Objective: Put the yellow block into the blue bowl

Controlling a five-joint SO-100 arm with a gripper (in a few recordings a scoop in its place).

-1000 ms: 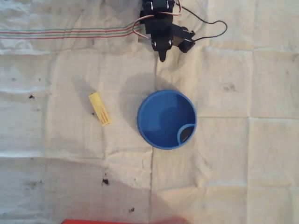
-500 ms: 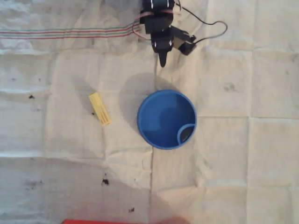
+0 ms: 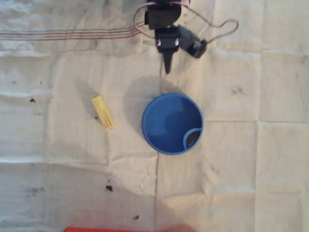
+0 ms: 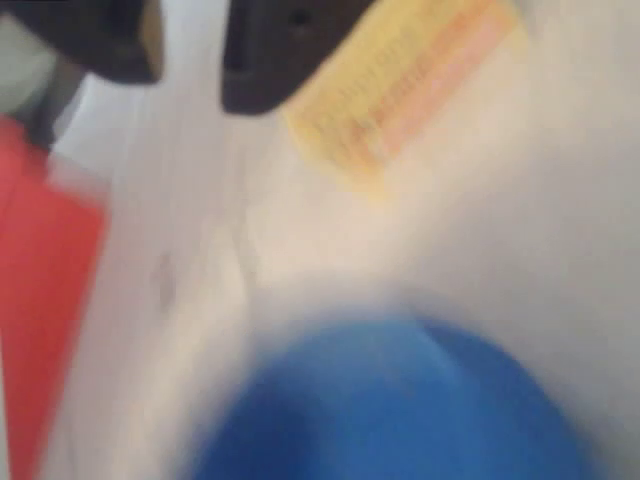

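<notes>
Fingers: in the blurred wrist view two dark fingers (image 4: 275,50) stand at the top edge with a clear strip of pale cloth between them, so the jaws are parted and hold nothing.
Gripper: in the overhead view the black two-finger gripper (image 3: 167,65) tapers to one dark point aimed down the picture, near the top edge of the cloth and a little right of its middle; its parting cannot be read from above.
Arm: the black arm (image 3: 164,21) with its looping wires sits at the top edge, just above the gripper.
Yellow block: the small pale-yellow grooved rectangular bar (image 3: 103,112) lies flat on the cloth, left of centre, tilted with its upper end toward the left edge; it is well apart from the gripper and outside the bowl. In the wrist view it (image 4: 400,90) shows as a blurred yellow slab at the top, just beside the right-hand finger.
Blue bowl: the round deep-blue plastic bowl (image 3: 161,140) stands upright near the middle of the cloth, right of the block and below the gripper tip, apart from both. A lighter blue ring marks its inner wall at the lower right. In the wrist view it (image 4: 400,420) is a blue blur along the bottom edge.
Cloth: a creased off-white cloth (image 3: 251,169) carries everything, with thin red and green stripes (image 3: 67,35) near its top left corner and a few dark specks.
Red thing: a red strip (image 3: 120,229) shows at the bottom edge; too little to name.
</notes>
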